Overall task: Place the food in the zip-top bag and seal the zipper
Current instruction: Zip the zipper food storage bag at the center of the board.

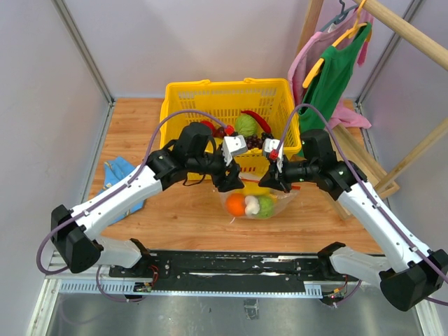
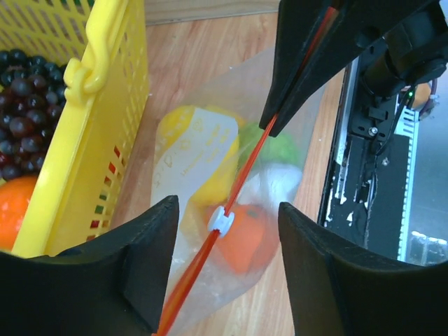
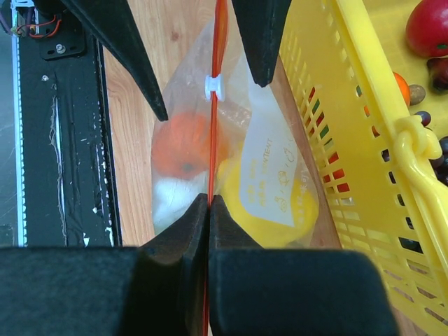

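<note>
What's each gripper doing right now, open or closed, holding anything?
Left gripper: open, straddling the zipper, not gripping it.
Right gripper: closed on the zipper.

Both arms reach forward and bend inward, the left arm (image 1: 126,189) and right arm (image 1: 371,210) nearly meeting at the wrists. The left jaws stand wide apart; the right jaws pinch shut on the zipper (image 3: 212,140).

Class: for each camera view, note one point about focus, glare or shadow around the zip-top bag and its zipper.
Top external: even light, soft shadows on the table, the zip-top bag small but sharp. Left wrist: zipper crisp, food hazed behind the film, blown-out brightness at the right edge. Right wrist: the right end effector, shut on the zipper, a dark featureless mass; strip beyond sharp.
</note>
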Tool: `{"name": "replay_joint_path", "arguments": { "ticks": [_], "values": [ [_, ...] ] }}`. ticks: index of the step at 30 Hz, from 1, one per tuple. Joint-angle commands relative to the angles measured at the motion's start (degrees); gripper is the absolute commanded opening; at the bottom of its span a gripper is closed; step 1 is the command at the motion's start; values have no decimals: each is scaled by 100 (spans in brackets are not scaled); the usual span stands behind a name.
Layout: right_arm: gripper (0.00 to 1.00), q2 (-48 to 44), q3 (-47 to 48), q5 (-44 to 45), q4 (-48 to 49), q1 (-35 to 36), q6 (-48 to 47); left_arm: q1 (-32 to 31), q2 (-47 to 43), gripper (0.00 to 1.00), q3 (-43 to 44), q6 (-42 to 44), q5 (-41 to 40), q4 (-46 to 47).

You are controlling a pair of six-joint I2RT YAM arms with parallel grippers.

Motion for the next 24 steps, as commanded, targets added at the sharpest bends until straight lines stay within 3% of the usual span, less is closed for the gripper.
{"name": "replay_joint_path", "arguments": {
  "ticks": [1, 5, 11, 16, 24],
  "values": [
    [1, 1, 10, -252, 203, 18, -144, 14, 81, 57, -18, 139, 316, 269],
    [1, 22, 19, -274, 181, 18, -177, 15, 143, 45, -43, 167, 336, 245],
    [1, 19, 34, -281, 137, 18, -237, 14, 186, 44, -104, 192, 350, 197],
    [1, 8, 10, -210, 126, 18, -265, 15, 217, 36, -118, 230, 341, 64],
    [1, -38, 21, 207, 41, 10, -324, 14, 172, 1, -120, 307, 168, -249]
  ]
}}
